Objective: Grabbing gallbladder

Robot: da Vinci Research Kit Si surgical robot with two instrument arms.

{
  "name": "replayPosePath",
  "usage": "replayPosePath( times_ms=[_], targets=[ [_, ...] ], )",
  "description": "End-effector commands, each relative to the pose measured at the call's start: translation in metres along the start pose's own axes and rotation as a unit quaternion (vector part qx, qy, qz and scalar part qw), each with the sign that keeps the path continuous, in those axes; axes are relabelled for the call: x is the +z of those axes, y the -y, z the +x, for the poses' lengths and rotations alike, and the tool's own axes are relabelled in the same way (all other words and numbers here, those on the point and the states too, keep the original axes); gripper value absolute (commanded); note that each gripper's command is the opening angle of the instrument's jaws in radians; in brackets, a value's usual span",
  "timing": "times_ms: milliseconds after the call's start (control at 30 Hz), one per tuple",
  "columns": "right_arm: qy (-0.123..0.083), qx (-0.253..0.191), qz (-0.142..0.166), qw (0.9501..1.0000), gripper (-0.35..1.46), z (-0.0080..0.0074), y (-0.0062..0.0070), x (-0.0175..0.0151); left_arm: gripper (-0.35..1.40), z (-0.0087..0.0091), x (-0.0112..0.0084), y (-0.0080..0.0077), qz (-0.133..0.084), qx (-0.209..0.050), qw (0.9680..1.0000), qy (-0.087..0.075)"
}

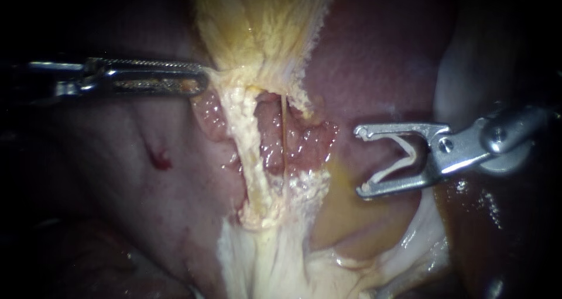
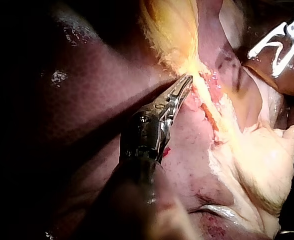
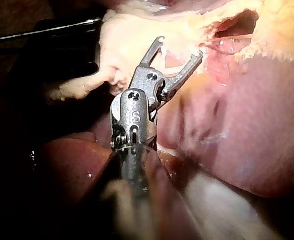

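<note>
Gallbladder (image 1: 257, 24): yellow and slack, lying at the far centre of the field and narrowing toward a raw, dissected patch nearer the camera. The left instrument (image 1: 202, 79) enters from the left. Its pincer is pressed together on the gallbladder's pale left edge, just where the sac narrows, and that edge is drawn toward the tip. Judgement: the grab is made or all but made. What is left is to confirm the bite is deep enough and to take up tension. The right instrument (image 1: 358, 161) stands to the right of the patch, over the liver (image 1: 380, 53), with its pincer spread wide, holding an open white clip, apart from the gallbladder. A small red mark (image 1: 159, 158) is noted on the tissue left of the patch. The endoscope view alone shows both instruments and the patch between them. The left wrist view adds how narrow the bite is: only the tip meets the pale edge, with the right instrument well beyond. The right wrist view adds an opening in the pale tissue ahead of the spread pincer, with a thin strand crossing it; the left instrument's grip is not visible there.
</note>
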Motion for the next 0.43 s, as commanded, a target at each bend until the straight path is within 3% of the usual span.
replayPosePath(
  times_ms=[33, 433],
  targets=[
    [0.000, 0.000, 0.000, 1.0000, 0.49, 0.0000, 0.0000, 0.0000, -0.35, 0.0000, 0.0000, 0.0000, -0.002, 0.000, 1.0000, 0.000],
    [0.000, 0.000, 0.000, 1.0000, 0.49, 0.0000, 0.0000, 0.0000, -0.35, 0.0000, 0.0000, 0.0001, -0.006, -0.002, 1.0000, 0.001]
  ],
)
